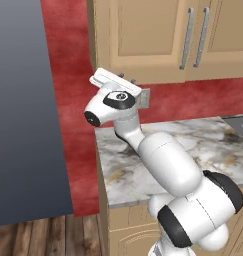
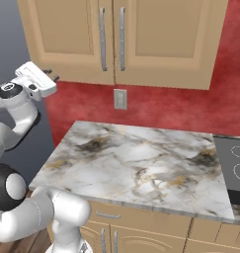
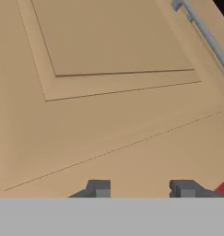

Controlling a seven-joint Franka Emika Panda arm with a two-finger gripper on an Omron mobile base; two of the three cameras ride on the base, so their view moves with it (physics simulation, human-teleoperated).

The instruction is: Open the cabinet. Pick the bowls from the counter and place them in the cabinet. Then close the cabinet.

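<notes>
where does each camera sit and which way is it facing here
Left base view: behind the arm on its left, looking forward over the counter at the shut cabinet; arm and gripper show.
Right base view: behind on its right, same counter, cabinet and gripper.
Hand view: on the hand, close against the cabinet door; fingertips below.

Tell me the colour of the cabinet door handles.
Silver: the long vertical bar handles on the tan cabinet show best in the right base view.
</notes>
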